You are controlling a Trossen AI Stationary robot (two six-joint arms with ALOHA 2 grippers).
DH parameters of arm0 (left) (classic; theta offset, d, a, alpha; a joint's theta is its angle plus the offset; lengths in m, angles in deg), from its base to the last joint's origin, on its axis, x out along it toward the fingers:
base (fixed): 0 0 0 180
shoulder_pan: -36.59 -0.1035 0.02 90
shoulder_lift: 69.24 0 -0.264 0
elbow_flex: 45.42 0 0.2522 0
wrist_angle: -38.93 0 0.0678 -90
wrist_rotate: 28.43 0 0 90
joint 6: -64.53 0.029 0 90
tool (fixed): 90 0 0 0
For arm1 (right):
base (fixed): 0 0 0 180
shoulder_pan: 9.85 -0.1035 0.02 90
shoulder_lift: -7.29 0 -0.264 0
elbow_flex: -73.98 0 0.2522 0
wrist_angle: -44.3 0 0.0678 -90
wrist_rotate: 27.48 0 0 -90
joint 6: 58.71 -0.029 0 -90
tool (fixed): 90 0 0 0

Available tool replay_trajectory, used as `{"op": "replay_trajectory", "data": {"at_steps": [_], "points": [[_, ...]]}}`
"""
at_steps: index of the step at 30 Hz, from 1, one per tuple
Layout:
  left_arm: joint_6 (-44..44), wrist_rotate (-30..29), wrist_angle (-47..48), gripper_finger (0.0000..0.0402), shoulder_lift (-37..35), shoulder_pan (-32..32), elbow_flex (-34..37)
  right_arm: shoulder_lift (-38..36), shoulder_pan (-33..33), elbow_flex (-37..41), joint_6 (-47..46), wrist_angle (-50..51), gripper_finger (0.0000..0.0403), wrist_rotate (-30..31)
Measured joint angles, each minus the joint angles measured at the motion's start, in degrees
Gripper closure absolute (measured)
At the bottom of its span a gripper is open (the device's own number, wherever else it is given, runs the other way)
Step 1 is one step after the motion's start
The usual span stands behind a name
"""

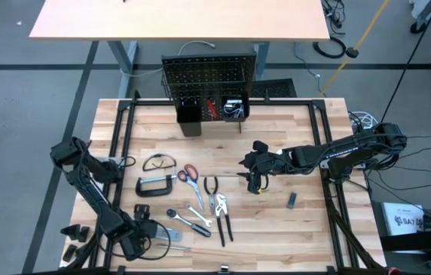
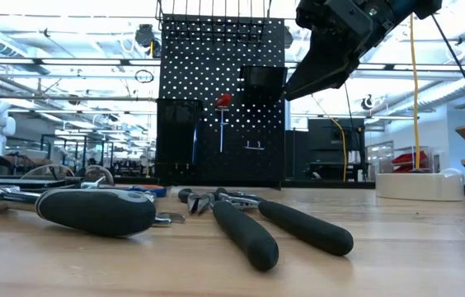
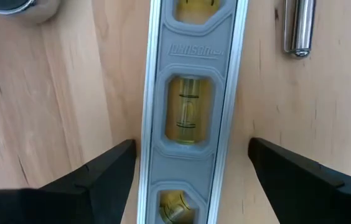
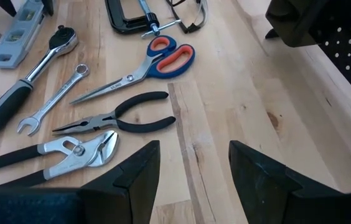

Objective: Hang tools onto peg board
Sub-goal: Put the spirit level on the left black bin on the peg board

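Observation:
A blue-grey level (image 3: 191, 112) lies flat on the table near its front left corner, also seen in the right wrist view (image 4: 20, 28). My left gripper (image 3: 192, 146) points down over it, open, one finger on each long side and neither touching. My right gripper (image 4: 194, 162) hovers open above the table's middle (image 1: 257, 172), with nothing between its fingers. Red-handled scissors (image 1: 189, 174), a black C-clamp (image 1: 157, 186), safety glasses (image 1: 159, 162), pliers (image 1: 211, 186) and a ratchet wrench (image 1: 187, 221) lie flat on the table. The peg board (image 1: 209, 76) stands upright at the far edge with a red screwdriver (image 2: 223, 101) hanging on it.
Black bins (image 1: 189, 114) are mounted on the peg board. A metal rod (image 3: 300, 28) lies beside the level, and a combination wrench (image 4: 54, 99) and groove-joint pliers (image 1: 221, 210) lie among the tools. A small dark block (image 1: 292, 200) rests on the right half of the table.

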State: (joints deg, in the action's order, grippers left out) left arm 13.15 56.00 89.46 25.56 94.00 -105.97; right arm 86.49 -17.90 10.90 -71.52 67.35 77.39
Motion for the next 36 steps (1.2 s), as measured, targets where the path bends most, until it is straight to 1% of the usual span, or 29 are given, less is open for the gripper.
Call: {"op": "replay_trajectory", "data": {"at_steps": [5, 8, 11, 15, 18, 20, 22, 26, 28, 30, 33, 36], "points": [[2.4, 0.3, -0.1, 0.0087, 0.1, -1.0, 0.0, 0.0, 0.0, 0.0, 0.0, 0.0, 0.0218, 0.0], [4.0, 0.8, -0.1, 0.0104, 0.1, -1.9, 0.1, 0.0, 0.0, 0.0, 0.0, -0.1, 0.0218, 0.0], [5.3, 1.1, 0.1, 0.0144, 0.1, -3.0, 0.1, 0.0, 0.0, 0.0, 0.0, -0.1, 0.0218, 0.0], [5.0, 1.1, 0.6, 0.0223, -0.4, -4.1, 0.2, 0.0, 0.0, 0.0, 0.0, -0.2, 0.0218, 0.0], [3.7, 1.2, 1.3, 0.0269, -1.7, -4.5, 0.0, 0.0, 0.0, 0.0, 0.0, -0.3, 0.0218, 0.0], [3.8, 0.2, 2.4, 0.0273, -3.2, -4.6, -0.2, 0.0, 0.0, 0.0, 0.0, -1.0, 0.0218, 0.0], [3.0, -1.8, 5.4, 0.0274, -5.6, -4.7, 0.2, 0.0, 0.0, 0.0, 0.0, -1.3, 0.0218, 0.0], [-0.8, -4.7, 9.8, 0.0277, -12.9, -4.7, -0.1, 0.0, 0.0, 0.0, -1.5, -1.4, 0.0218, 0.0], [-2.7, -8.1, 12.3, 0.0277, -17.0, -4.4, 0.0, 0.0, 0.0, 0.0, -1.7, -1.4, 0.0218, 0.0], [-4.0, -13.3, 12.9, 0.0279, -21.5, -4.1, -0.1, 0.0, 0.0, 0.0, -1.7, -1.4, 0.0218, 0.0], [-5.3, -24.4, 13.1, 0.0281, -27.6, -3.8, -0.1, 0.0, 0.0, 0.0, -1.7, -1.4, 0.0218, 0.0], [-5.3, -37.6, 12.5, 0.0282, -32.3, -3.7, -0.1, 0.0, 0.0, 0.0, -1.7, -1.4, 0.0218, 0.0]]}}
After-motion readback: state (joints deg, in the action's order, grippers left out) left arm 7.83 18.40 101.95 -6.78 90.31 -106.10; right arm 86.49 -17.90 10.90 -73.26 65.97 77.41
